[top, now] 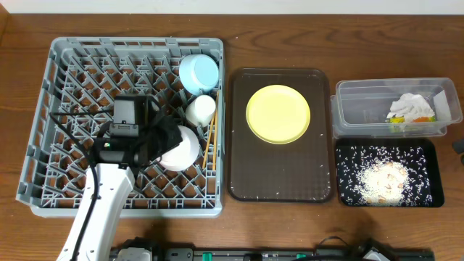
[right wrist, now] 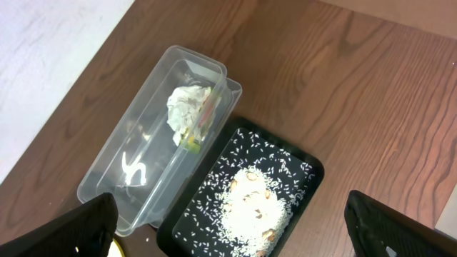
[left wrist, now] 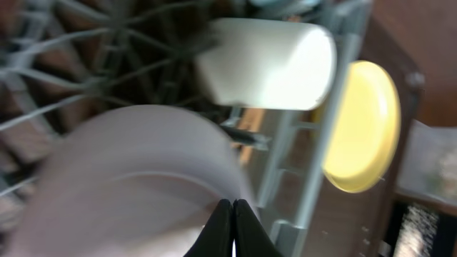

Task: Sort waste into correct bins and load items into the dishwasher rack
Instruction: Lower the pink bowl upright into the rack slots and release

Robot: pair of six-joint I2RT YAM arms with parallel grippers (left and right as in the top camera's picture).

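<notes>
Got the left gripper [left wrist: 233, 227] pinched fully shut, tips right at the rim of the white bowl [top: 180, 148]. Found that bowl inside the grey dishwasher rack [top: 51, 145], right-hand side, with the small white cup [top: 201, 110] just beside it and the light-blue dish [top: 199, 72] up in the rack's corner. Spotted the wooden chopsticks [top: 211, 148] lying along the rack's right wall. Next door, seeing the yellow plate [top: 278, 114] on the dark-brown serving tray [top: 283, 181]. Further right, got the crumpled tissue [top: 409, 107] and snack wrapper [right wrist: 200, 125] in the clear tub [top: 362, 109], rice scraps [top: 384, 181] in the black tray [top: 428, 156]. Looking at the right gripper [right wrist: 239, 221] hanging wide open above both bins, gripping nothing.
</notes>
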